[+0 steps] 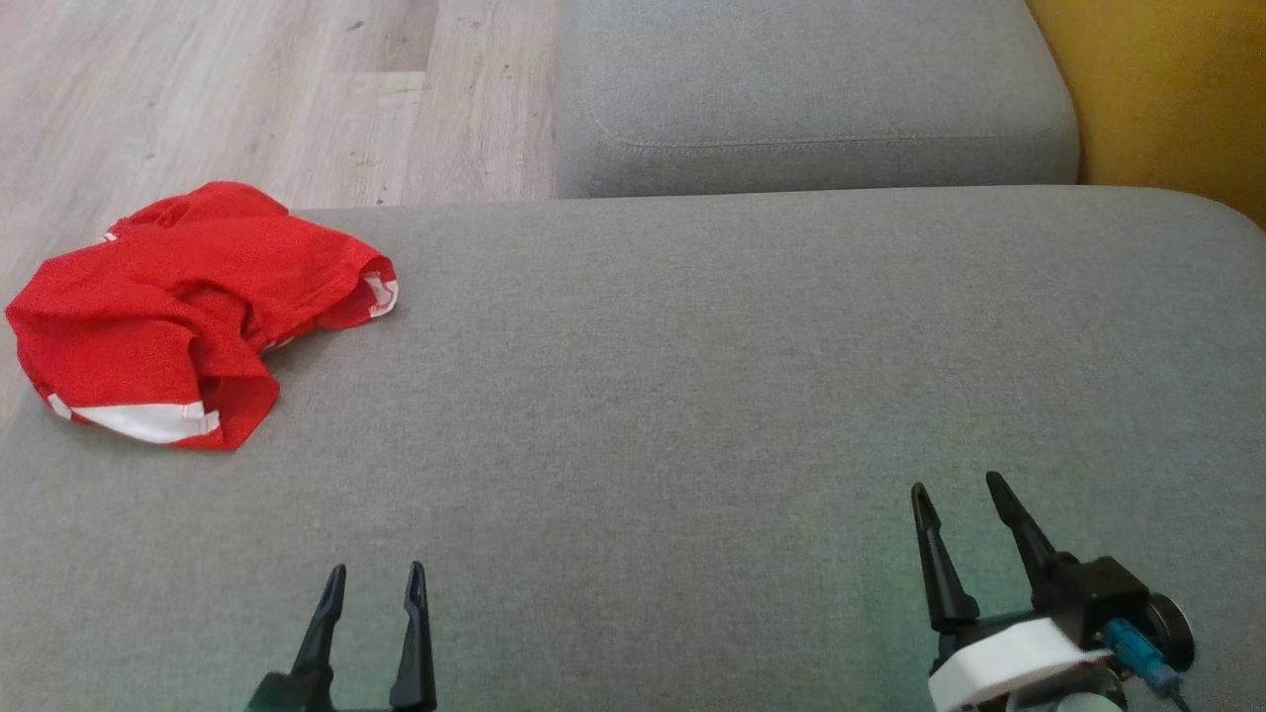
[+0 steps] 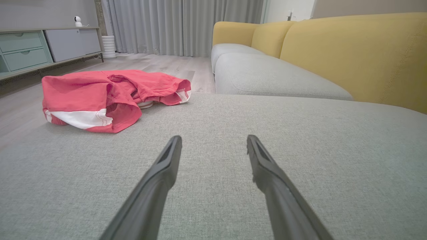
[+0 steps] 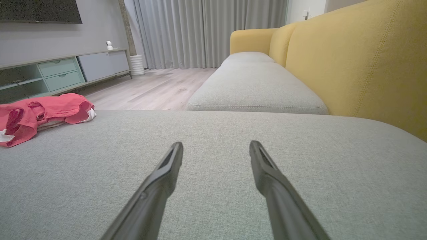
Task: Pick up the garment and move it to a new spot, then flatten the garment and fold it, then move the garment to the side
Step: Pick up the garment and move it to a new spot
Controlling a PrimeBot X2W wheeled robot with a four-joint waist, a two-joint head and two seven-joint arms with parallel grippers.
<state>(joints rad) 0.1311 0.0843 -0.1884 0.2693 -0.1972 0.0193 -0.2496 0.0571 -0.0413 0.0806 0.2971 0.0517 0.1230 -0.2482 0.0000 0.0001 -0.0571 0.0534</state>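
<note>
The crumpled red garment (image 1: 188,311) with white trim lies at the far left edge of the grey sofa seat (image 1: 692,396). The left end effector (image 1: 377,568) and right end effector (image 1: 955,482) hover well apart from it, both spread open and empty. Around the sofa are a pale wood floor (image 1: 247,89), a yellow backrest (image 2: 350,53), grey curtains (image 2: 183,26) and a drawer cabinet (image 2: 33,50).

A grey sofa (image 1: 692,396) with yellow backs (image 3: 367,66) stands on a pale wood floor (image 1: 247,89). Beyond the sofa's far end hang grey curtains (image 2: 186,26); across the floor from it, a low cabinet (image 3: 63,71) with green drawers lines a grey wall (image 3: 50,36), a dark screen (image 3: 40,11) above it
</note>
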